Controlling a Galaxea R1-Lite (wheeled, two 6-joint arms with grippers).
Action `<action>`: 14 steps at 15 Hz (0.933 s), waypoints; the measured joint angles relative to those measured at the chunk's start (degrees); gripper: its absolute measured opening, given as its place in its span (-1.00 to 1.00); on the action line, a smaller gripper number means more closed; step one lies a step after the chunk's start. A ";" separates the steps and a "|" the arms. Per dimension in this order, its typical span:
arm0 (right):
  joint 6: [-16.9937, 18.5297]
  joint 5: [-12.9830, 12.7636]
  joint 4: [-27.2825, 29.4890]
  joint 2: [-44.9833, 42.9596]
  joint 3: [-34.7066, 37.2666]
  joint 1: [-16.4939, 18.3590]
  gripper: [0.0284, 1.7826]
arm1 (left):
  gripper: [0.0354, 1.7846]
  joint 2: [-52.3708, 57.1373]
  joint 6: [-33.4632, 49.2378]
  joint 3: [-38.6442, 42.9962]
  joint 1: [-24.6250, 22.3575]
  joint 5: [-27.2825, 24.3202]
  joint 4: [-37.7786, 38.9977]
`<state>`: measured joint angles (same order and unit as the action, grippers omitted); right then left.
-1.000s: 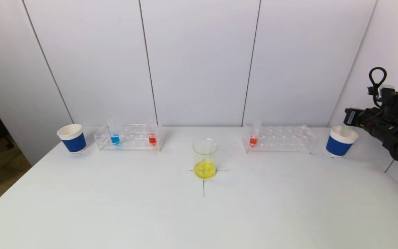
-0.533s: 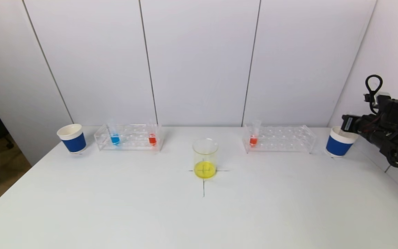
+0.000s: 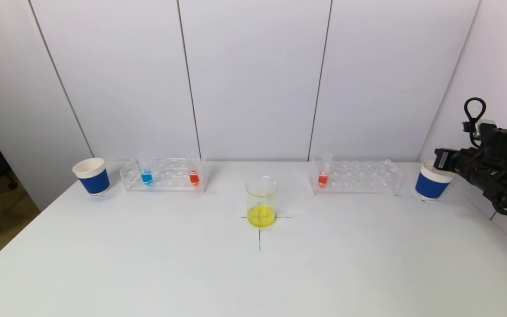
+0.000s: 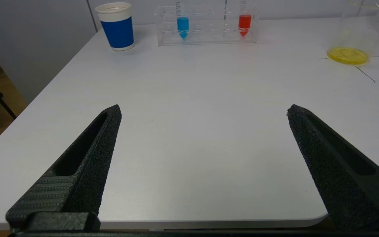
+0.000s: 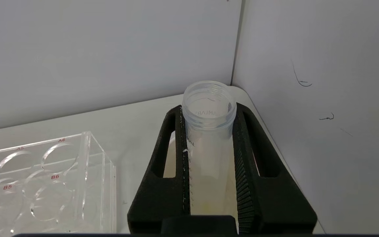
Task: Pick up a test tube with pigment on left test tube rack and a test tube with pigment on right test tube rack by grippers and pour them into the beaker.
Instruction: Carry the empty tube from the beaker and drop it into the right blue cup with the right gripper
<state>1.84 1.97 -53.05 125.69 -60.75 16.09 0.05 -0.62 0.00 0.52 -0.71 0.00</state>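
- Far left on the table: blue paper cup, upright, just beside the left test tube rack.
- In that rack: blue-pigment tube toward its left end, red-pigment tube toward its right end, both upright in their holes, well apart.
- Left gripper: fingers spread wide, holding nothing, well above the near edge of the table, far short of the rack; out of the head view.
- Centre: beaker upright on the cross mark, a shallow yellow layer at the bottom.
- Right of centre: right test tube rack with one orange-red tube upright at its left end.
- Far right: second blue cup, beside that rack's right end.
- Right gripper: clamped on a clear, apparently emptied tube, mouth up, its lower end inside the second blue cup.
- Step in hand, by judgement: dropping the spent tube into the cup.
- To do well: tube centred over the cup mouth, kept near vertical, lowered inside the rim before release, then a straight lift clear of the cup wall.
- Risk: release from too high or off-centre, tipping the light cup.
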 joint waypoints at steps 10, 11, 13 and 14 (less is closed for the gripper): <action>-0.02 -0.02 -0.89 -0.09 0.63 -0.02 -0.52 | 0.98 0.00 -0.01 0.00 0.00 0.00 0.00; 0.00 -0.07 -0.91 -0.09 0.72 -0.02 -0.51 | 0.98 0.00 0.00 0.00 0.00 0.00 0.00; -0.02 -0.07 -0.91 -0.13 0.79 -0.09 -0.42 | 0.98 0.00 0.00 0.00 0.00 0.00 0.00; 0.00 -0.07 -0.91 -0.13 0.85 -0.09 -0.34 | 0.98 0.00 0.00 0.00 0.00 0.00 0.00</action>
<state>1.84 1.90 -53.97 125.55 -59.89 16.01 0.05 -0.62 0.00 0.52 -0.71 0.00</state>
